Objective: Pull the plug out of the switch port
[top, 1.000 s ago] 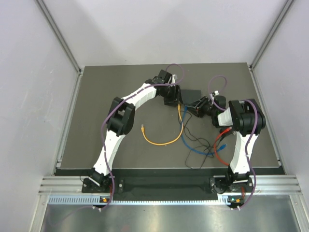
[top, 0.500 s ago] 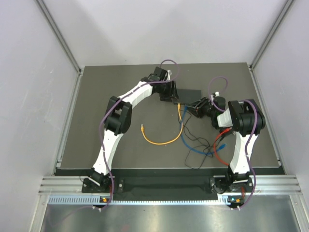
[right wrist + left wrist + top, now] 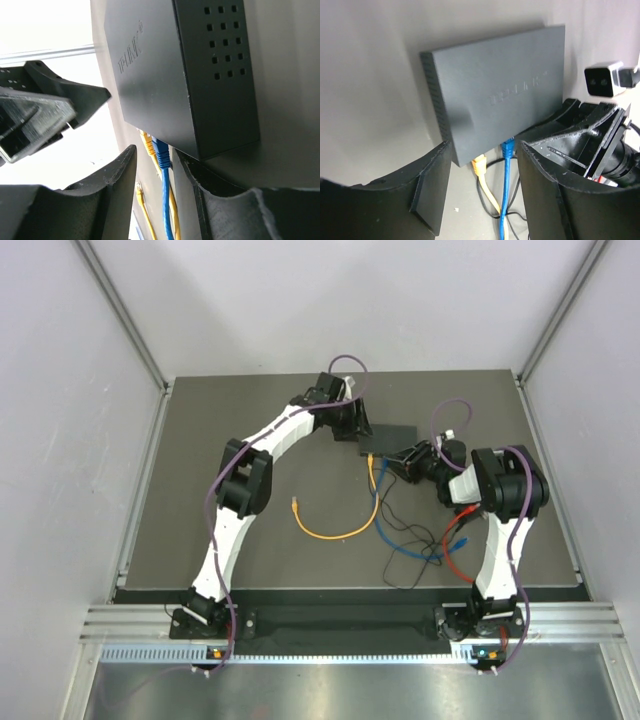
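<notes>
Right wrist: yellow plug crowds blue plug inside right gripper, grip unclear; left gripper wide.

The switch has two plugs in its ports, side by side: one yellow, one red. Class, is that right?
Not quite: beside the yellow plug sits a blue plug, not a red one. The left wrist view shows both in the ports of the switch.
</notes>
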`<state>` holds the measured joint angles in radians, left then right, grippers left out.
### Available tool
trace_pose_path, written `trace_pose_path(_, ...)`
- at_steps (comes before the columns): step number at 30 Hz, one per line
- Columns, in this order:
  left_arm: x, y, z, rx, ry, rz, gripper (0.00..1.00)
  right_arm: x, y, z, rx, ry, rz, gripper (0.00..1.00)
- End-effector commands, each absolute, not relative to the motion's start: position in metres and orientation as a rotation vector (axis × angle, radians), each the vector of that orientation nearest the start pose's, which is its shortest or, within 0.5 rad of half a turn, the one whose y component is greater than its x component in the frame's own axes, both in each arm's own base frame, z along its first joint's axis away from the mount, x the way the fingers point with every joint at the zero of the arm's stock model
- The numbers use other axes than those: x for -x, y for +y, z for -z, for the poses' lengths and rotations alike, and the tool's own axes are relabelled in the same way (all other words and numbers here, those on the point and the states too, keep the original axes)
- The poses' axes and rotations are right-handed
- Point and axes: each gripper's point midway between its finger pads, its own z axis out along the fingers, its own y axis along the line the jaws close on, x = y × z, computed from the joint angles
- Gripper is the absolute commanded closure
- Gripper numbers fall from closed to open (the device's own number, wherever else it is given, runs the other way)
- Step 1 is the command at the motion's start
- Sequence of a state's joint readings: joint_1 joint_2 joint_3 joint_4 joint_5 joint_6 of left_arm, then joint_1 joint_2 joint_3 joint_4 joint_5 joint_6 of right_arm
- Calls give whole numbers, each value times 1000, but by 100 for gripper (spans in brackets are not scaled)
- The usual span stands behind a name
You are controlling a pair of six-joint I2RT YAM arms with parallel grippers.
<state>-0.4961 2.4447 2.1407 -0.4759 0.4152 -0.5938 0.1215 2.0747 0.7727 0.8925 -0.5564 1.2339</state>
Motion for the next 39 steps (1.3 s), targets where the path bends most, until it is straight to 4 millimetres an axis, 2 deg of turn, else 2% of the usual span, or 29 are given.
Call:
trace_pose_path(1,-486,-389,-91,-143,2471,1049,41,-426,180,-3,-867,2119,-1287,63)
trace_pose_path(6,-468,-393,-76,-157,2522,1043,42,-431,183,-5,-873,2107,-1296,63)
trace_pose_path(12,-452,-394,-70,-169,2547,1040,42,-431,183,0,-914,2106,-1293,64)
trace_pose_path(27,-449,-397,-66,-163,2556,1051,43,-428,183,15,-957,2154,-1233,74)
trace_pose_path(30,-448,-396,-64,-164,2561,1046,43,-428,180,15,-986,2162,-1200,80)
trace_pose_path(31,-448,-396,-64,-165,2563,1047,43,-424,179,20,-1014,2199,-1172,83)
trace_pose_path(32,-448,-396,-64,-164,2563,1045,43,-428,179,18,-1007,2201,-1162,85)
trace_pose_path(34,-449,-396,-64,-166,2562,1048,43,-425,178,25,-1023,2256,-1125,89)
trace_pose_path(39,-449,-396,-64,-179,2558,1039,43,-426,179,24,-1003,2326,-1084,99)
